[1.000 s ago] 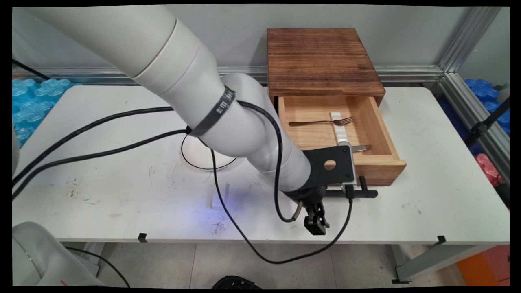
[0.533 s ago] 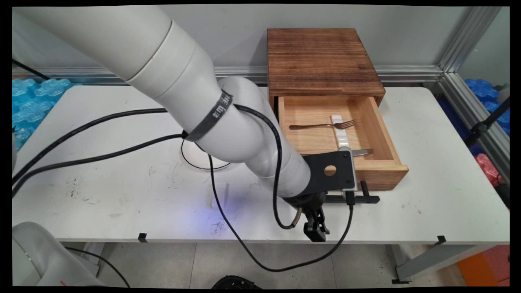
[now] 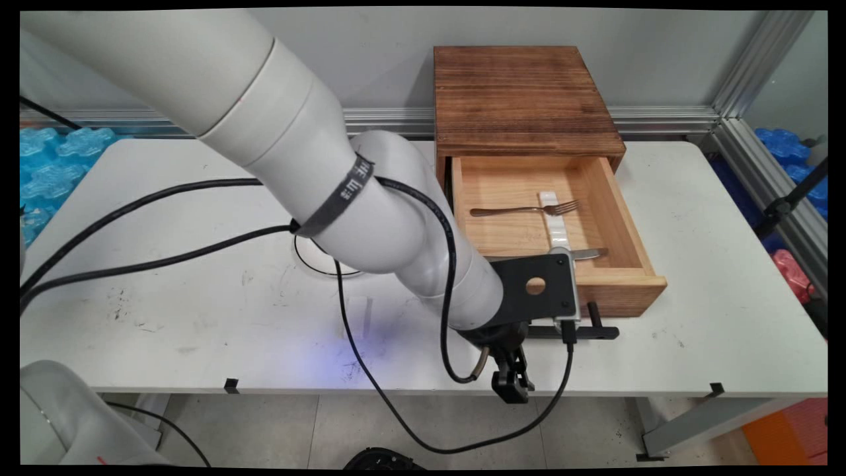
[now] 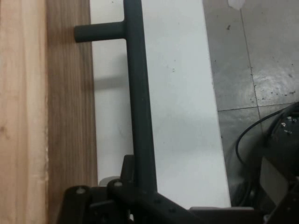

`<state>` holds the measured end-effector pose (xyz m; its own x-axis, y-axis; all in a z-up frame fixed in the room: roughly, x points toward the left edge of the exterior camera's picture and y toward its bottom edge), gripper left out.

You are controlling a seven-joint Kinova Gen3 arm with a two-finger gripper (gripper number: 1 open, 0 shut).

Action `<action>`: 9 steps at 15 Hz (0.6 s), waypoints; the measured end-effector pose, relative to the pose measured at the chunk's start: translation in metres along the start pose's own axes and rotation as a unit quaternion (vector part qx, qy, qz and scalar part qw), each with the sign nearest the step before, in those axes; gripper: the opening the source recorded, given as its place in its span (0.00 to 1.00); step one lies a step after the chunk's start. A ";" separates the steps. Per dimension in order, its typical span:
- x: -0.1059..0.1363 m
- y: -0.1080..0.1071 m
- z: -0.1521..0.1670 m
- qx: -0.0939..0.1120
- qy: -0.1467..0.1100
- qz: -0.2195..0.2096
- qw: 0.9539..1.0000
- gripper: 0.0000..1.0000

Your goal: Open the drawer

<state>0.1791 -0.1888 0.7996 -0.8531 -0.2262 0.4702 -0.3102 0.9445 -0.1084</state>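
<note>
A wooden box (image 3: 522, 99) stands at the table's back, and its light wooden drawer (image 3: 624, 291) is pulled out toward the near side. My gripper (image 3: 529, 332) is open at the drawer's black bar handle (image 3: 598, 330), at the bar's left end. In the hand view the handle (image 4: 140, 102) runs up the picture from the gripper (image 4: 140, 196), with the drawer front (image 4: 70, 116) to its left. In the drawer lie a fork (image 3: 522, 210), a white ridged strip (image 3: 555, 221) and a knife (image 3: 588, 253), whose handle end is hidden behind the hand.
A round white dish with a dark rim (image 3: 317, 258) lies on the white table (image 3: 198, 317), partly behind the arm. Black cables (image 3: 152, 261) hang across the left side and over the near edge. The floor (image 4: 252, 70) shows beyond that edge.
The drawer has slid further out toward the near edge, and my gripper has moved the same way with the handle. The fork and knife rode along inside.
</note>
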 end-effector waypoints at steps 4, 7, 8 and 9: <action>0.000 0.004 0.000 -0.004 -0.001 -0.002 1.000 1.00; 0.000 0.007 0.000 -0.006 -0.001 -0.003 1.000 1.00; 0.000 0.008 0.000 -0.007 -0.001 -0.004 1.000 1.00; 0.000 0.009 0.000 -0.008 -0.001 -0.004 1.000 1.00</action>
<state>0.1767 -0.1807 0.7984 -0.8514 -0.2350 0.4689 -0.3110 0.9461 -0.0905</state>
